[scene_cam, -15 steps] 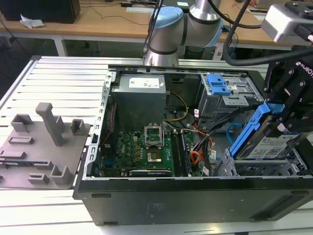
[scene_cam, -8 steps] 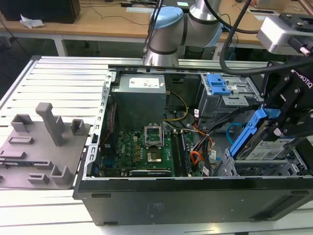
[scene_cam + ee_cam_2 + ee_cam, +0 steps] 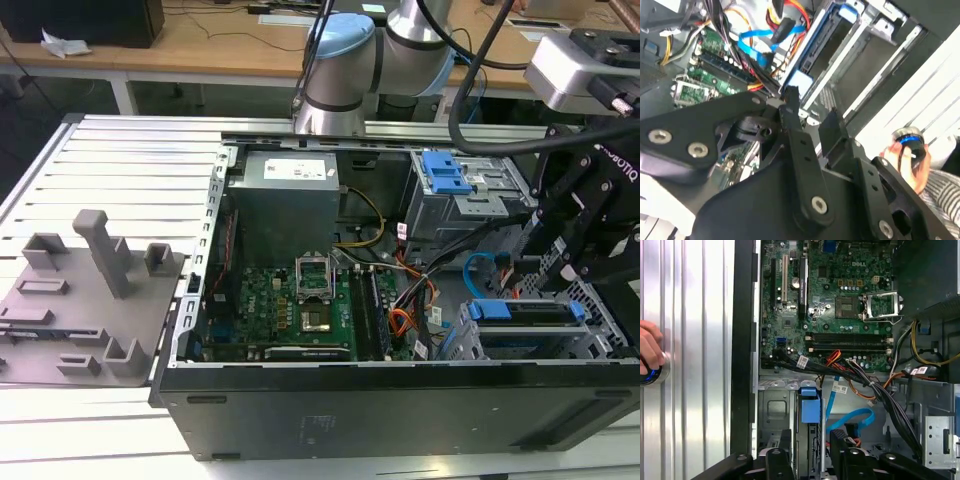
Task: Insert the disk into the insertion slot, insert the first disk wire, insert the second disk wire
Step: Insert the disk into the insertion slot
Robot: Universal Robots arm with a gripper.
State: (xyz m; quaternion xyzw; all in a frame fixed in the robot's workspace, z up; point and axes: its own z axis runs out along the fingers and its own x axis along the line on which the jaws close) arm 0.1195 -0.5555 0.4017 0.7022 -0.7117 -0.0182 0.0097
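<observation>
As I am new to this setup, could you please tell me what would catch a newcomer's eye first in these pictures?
The open computer case stands out first, its green motherboard central in the exterior view. At that view's right the blue-framed disk sits in the silver drive cage, a looping light-blue cable near it; in the second wrist view the robot's hand hangs open close to the cage.
</observation>
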